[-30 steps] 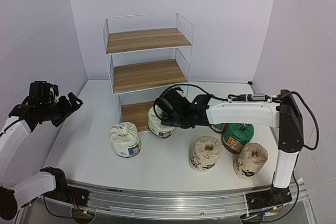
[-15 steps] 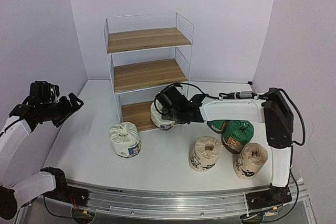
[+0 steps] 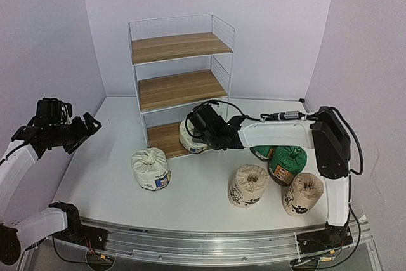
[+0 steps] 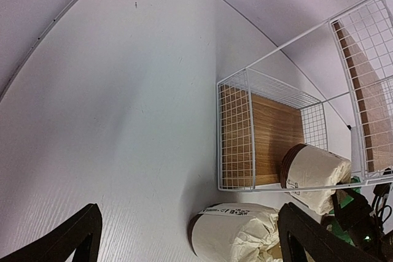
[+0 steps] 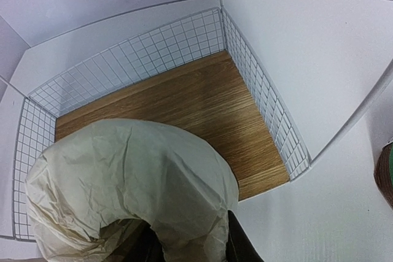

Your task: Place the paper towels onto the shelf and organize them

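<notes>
We show our two arms in matching livery: the left arm (image 3: pixel 16 164) and the right arm (image 3: pixel 279 132) wear glossy white shells joined by black motor housings (image 3: pixel 331 147). Black cables (image 3: pixel 222 101) loop over the right arm's wrist. Matte black, wedge-shaped fingers (image 4: pixel 72 240) tip the left gripper (image 3: pixel 85 128). Black bases (image 3: pixel 320 240) sit at the near edge of the counter (image 3: pixel 196 185).

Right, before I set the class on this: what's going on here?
The right arm is letting go of a white roll at the front edge of the bottom board of the shelf. The left arm hangs aside, jaws open, holding nothing. Five rolls stand on the table: one white, two beige, two green.
</notes>
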Tool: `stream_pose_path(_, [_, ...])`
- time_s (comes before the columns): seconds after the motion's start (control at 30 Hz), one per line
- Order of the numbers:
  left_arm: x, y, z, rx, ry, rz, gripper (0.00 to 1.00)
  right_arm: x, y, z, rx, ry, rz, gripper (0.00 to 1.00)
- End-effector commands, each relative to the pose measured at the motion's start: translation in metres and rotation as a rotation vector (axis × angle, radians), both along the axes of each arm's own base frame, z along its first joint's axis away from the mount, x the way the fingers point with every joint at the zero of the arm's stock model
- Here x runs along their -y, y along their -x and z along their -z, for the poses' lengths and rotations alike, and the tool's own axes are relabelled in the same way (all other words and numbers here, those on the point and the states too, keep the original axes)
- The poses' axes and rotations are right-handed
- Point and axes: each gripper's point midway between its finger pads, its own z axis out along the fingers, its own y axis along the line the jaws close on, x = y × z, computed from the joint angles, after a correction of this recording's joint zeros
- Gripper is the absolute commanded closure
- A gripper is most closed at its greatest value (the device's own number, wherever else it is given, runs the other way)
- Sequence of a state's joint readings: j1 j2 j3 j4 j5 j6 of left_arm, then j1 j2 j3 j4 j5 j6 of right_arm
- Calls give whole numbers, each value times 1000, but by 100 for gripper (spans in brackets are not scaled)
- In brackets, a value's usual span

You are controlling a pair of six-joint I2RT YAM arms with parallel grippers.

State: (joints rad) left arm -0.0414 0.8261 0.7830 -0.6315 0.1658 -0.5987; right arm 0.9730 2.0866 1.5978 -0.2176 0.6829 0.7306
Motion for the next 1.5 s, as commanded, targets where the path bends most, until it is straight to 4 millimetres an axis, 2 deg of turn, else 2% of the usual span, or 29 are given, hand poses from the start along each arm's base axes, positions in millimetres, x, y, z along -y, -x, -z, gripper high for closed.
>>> stream_pose_path(0.0, [4,0,2,1,-7,30,0,-5,-22,-33,120,-108,64,73])
stream_pose_path(0.37, [4,0,4,-4,-6,31,0,4,-26,-21,137,-81,121,64])
stream_pose_path(0.7, [4,0,4,-4,-7,30,0,4,-28,-8,134,-54,126,63])
stream_pose_path(0.83, [4,0,4,-6,-6,31,0,5,-25,-6,125,-62,125,56])
stream_pose_path(1.0, [4,1,3,0,-4,34,0,8,-22,-19,128,-90,120,45])
stream_pose_path(1.23, [5,2,2,5,0,38,0,1,-12,-50,118,-160,48,30])
stream_pose_path(1.47, [6,1,1,13,0,41,0,9,8,-60,75,-217,0,19])
